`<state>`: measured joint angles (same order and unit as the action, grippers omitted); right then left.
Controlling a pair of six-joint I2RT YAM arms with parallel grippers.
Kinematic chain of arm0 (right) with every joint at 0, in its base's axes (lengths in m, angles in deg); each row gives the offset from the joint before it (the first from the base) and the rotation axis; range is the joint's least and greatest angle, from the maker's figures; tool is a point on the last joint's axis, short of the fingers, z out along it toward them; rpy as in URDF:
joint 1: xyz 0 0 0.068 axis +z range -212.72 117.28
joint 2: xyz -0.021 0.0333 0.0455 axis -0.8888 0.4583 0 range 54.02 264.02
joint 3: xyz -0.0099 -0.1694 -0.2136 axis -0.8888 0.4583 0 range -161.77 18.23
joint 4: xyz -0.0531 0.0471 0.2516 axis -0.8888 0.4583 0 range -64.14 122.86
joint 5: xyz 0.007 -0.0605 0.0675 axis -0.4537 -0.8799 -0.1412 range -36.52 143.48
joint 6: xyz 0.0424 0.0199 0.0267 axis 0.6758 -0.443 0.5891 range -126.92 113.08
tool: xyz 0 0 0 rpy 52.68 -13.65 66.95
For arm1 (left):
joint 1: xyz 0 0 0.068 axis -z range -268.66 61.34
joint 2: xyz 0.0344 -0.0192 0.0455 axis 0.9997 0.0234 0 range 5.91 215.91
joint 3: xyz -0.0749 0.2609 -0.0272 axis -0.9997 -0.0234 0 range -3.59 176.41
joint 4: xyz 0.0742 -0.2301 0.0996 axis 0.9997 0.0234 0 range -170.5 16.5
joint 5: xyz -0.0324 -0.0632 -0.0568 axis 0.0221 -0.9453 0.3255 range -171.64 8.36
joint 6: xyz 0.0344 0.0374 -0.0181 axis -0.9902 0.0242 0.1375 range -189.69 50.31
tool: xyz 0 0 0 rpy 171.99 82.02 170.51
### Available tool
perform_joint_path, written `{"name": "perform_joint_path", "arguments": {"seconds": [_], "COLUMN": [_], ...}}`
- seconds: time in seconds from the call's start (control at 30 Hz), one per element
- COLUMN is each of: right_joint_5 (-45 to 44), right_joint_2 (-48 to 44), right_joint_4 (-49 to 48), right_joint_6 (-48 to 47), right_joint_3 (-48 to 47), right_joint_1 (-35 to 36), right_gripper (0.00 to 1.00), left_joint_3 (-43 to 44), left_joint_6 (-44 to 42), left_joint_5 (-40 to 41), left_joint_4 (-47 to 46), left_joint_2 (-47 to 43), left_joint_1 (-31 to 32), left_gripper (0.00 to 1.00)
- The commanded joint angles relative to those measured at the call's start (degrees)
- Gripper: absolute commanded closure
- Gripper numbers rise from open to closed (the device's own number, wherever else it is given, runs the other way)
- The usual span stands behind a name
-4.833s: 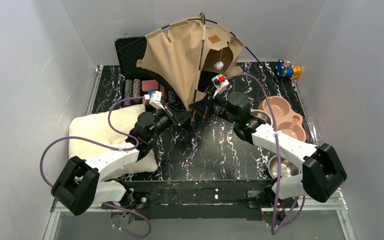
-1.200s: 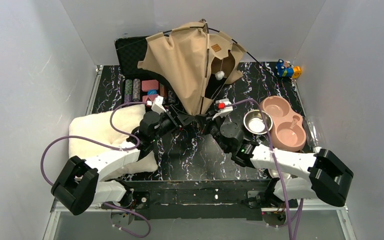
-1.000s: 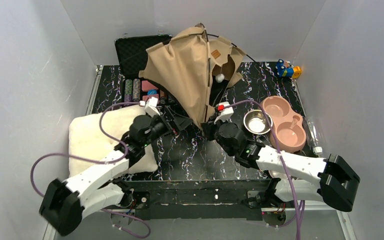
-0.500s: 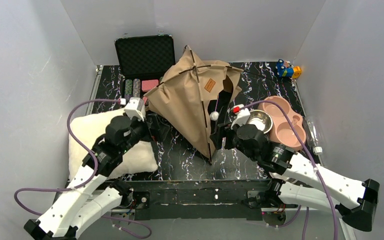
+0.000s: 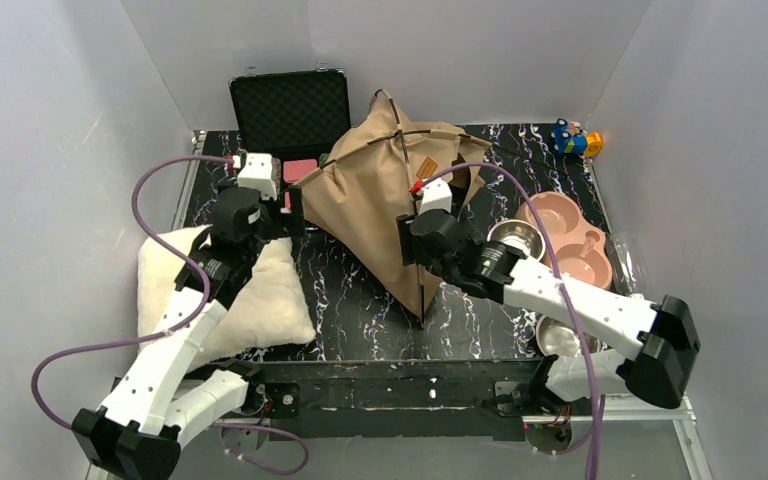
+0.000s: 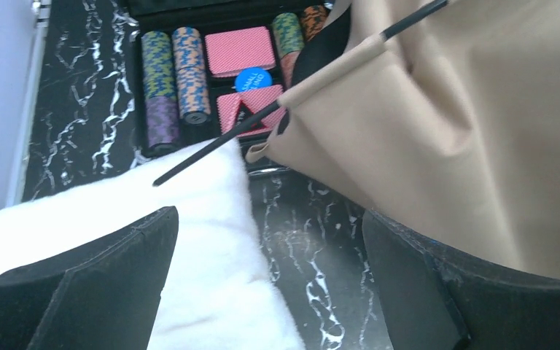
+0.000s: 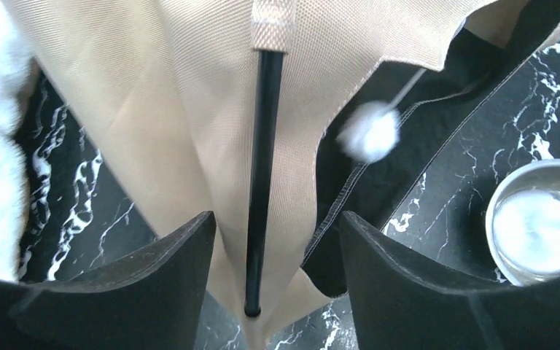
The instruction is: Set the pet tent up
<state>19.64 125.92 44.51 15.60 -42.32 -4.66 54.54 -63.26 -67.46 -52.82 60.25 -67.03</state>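
The pet tent [image 5: 370, 200] is tan canvas on thin black poles and stands mid-table, its brown label patch [image 5: 426, 167] facing up. My right gripper [image 5: 404, 241] is at the tent's right front face. In the right wrist view it [image 7: 273, 281] is open, with the front corner pole [image 7: 264, 175] and canvas between the fingers and a gap on each side. The white pom-pom [image 7: 369, 135] hangs by the dark doorway. My left gripper [image 5: 295, 208] is at the tent's left edge. It [image 6: 270, 292] is open over the cushion edge, beside the canvas [image 6: 452, 131] and a bare pole tip [image 6: 204, 153].
A fluffy cream cushion [image 5: 230, 290] lies front left. An open black case [image 5: 290, 105] with poker chips [image 6: 179, 69] sits behind the tent. On the right are a pink double bowl [image 5: 570, 240], a steel bowl [image 5: 515, 238] and another steel bowl [image 5: 560, 335]. A small toy [image 5: 575, 140] is at the back right.
The tent has tipped forward from leaning high at the back to sitting low mid-table. My right jaws have opened off the pole. Both grippers have moved apart beside the tent.
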Motion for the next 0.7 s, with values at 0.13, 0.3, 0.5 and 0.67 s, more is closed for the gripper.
{"name": "perform_joint_path", "arguments": {"seconds": [0.13, 0.3, 0.5, 0.67], "right_joint_5": [0.63, 4.31, 11.30, 22.56], "right_joint_2": [3.05, 2.05, -5.16, -14.67], "right_joint_4": [-4.09, 3.20, 5.50, 0.02], "right_joint_6": [-8.69, -18.42, -23.09, -31.88], "right_joint_3": [-6.35, -14.31, -12.72, -2.83], "right_joint_1": [-0.92, -0.90, -5.23, -15.11], "right_gripper": [0.97, 0.99, 0.99, 0.99], "left_joint_3": [-9.43, -10.52, -9.77, -10.17], "left_joint_6": [-5.69, -5.85, -4.75, -4.17], "left_joint_5": [10.55, 11.92, 9.28, -2.46], "left_joint_4": [-8.16, -9.32, -8.22, -9.09], "left_joint_2": [-14.66, -17.82, -17.18, -17.25], "left_joint_1": [-0.27, -0.27, -0.26, -0.27], "left_gripper": [0.02, 0.02, 0.02, 0.02]}}
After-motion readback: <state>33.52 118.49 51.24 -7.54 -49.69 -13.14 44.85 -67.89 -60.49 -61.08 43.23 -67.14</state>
